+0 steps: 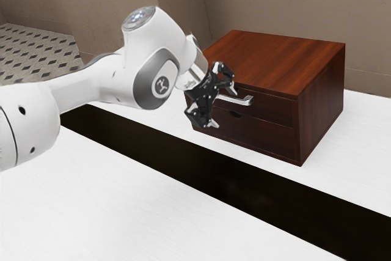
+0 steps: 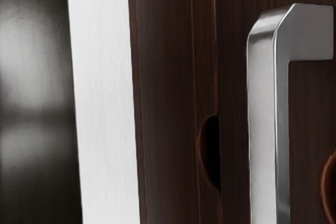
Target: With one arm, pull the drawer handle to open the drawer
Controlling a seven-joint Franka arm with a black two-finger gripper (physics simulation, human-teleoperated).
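Handle (image 2: pixel 265 129) close: looks rigid, slick metal, grab mid-bar; gripper (image 1: pixel 217 99) spread wide, holding nothing; drawer (image 1: pixel 272 107) likely slides easily.

A drawer (image 1: pixel 269 107) is set in the upper front of a dark reddish-brown wooden cabinet (image 1: pixel 281 59), which is stood on the white bench (image 1: pixel 360 145). A brushed silver handle (image 1: pixel 239 98) is fixed level across the drawer front, held off the wood by bent ends. A rounded notch (image 2: pixel 210 150) is cut just beside it. The drawer is not pulled out.
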